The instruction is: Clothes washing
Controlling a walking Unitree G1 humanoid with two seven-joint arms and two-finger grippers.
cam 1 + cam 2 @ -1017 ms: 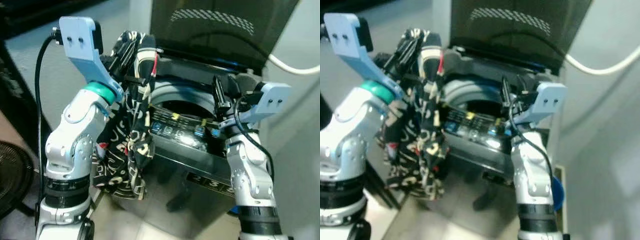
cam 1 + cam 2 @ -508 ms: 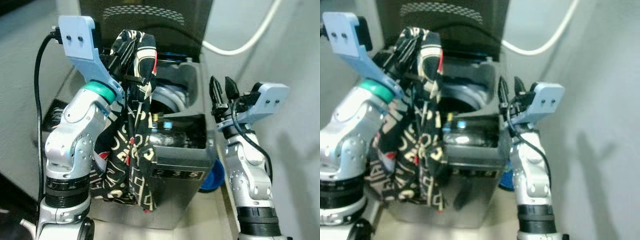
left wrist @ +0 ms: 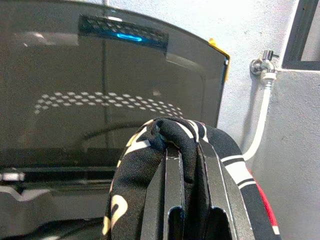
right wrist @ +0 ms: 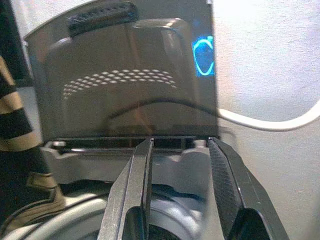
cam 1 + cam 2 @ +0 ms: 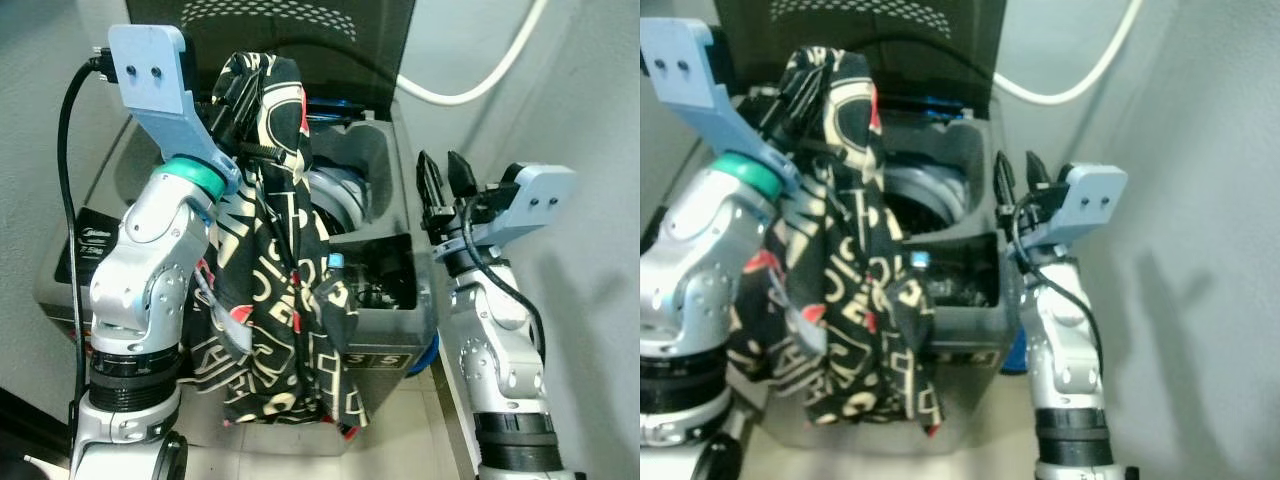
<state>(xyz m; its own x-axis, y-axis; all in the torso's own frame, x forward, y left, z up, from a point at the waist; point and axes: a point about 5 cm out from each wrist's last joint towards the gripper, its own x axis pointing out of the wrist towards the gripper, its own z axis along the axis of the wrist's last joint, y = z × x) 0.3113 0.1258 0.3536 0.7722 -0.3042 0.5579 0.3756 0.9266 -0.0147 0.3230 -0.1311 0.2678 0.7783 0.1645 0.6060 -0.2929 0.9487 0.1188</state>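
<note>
A top-loading washing machine (image 5: 385,290) stands in front of the robot, close to a pale wall on the right. Its dark tinted lid (image 5: 300,40) is raised upright at the far side, and the round drum opening (image 5: 345,195) lies exposed below it. A white hose (image 5: 480,85) curves across the wall behind the machine.

The left tool (image 5: 245,95) is raised high at the left, in front of the lid and near the left edge of the drum opening. Its two black fingers (image 3: 172,190) are closed tight on a black garment (image 5: 285,300) printed with cream shapes and touches of red. The top of the cloth is bunched over the fingertips, and the rest hangs down in a long drape past the silver left arm and across the near left part of the machine, reaching partway down its front. The garment is outside the drum, hanging in front of it.

The right tool (image 5: 445,180) is held up at the right side of the machine, beside its right rim. Its fingers (image 4: 222,185) point upward and stand parted with a clear gap between them, holding nothing. Seen along those fingers, the raised lid and the far edge of the drum lie ahead.
</note>
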